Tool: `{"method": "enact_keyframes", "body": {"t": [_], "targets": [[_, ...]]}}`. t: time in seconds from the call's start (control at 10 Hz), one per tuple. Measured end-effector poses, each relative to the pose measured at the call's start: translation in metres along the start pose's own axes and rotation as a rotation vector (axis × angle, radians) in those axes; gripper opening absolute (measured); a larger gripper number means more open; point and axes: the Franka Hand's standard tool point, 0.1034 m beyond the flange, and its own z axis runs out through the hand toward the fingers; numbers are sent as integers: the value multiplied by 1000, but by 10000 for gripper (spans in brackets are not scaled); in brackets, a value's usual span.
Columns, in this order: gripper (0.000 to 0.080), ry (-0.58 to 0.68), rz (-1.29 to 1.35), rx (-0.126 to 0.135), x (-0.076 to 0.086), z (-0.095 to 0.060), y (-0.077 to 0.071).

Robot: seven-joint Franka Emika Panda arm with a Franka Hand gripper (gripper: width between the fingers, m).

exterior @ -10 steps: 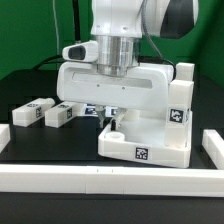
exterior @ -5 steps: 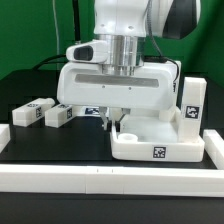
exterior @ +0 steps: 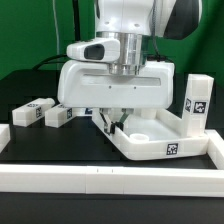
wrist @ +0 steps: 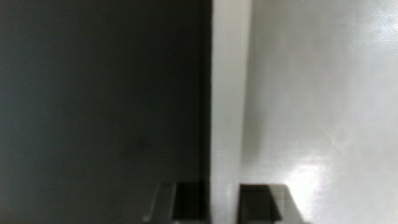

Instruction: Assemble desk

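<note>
In the exterior view the gripper [exterior: 113,120] reaches down to the near corner of the desk top [exterior: 145,148], on the exterior view's left side of that tray. The wide white gripper body leaves the fingers in sight at the rim. The tray lies on the black table [exterior: 40,145], turned at a slant, just behind the long white rail [exterior: 100,178]. An upright leg [exterior: 198,103] stands at the tray's near corner on the exterior view's right, its tag facing the camera. Whether it is fixed there cannot be told. Two loose legs [exterior: 30,112] lie side by side on the table at the exterior view's left, well apart from the tray.

The wrist view shows the grip that also shows from outside. The gripper [wrist: 226,203] is closed on the thin rim of the desk top [wrist: 320,100], with one of its fingers [wrist: 187,203] on each side of it. The dark table lies on one side of the rim and the tray's white floor on the other. The legs and rail do not show in this view.
</note>
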Motion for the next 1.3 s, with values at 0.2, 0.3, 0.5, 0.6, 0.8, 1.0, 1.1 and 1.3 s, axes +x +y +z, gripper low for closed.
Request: {"method": "enact_keyframes", "body": {"t": [0.2,0.3,0.5,0.6,0.8,1.0,1.1,1.3], "targets": [[61,0,-94,-2,1,0,1],[61,4,-135,-4,3,-1,1],[61,11,-241,-16,12,-3,3],[61,15,-294,-22,17,-4,3],[61,17,-395,-30,24,-4,2],[63,56,-597,-76,31,-8,4],[63,52,-614,-75,29,-7,5],[65,48,-731,-84,30,-8,5]]}}
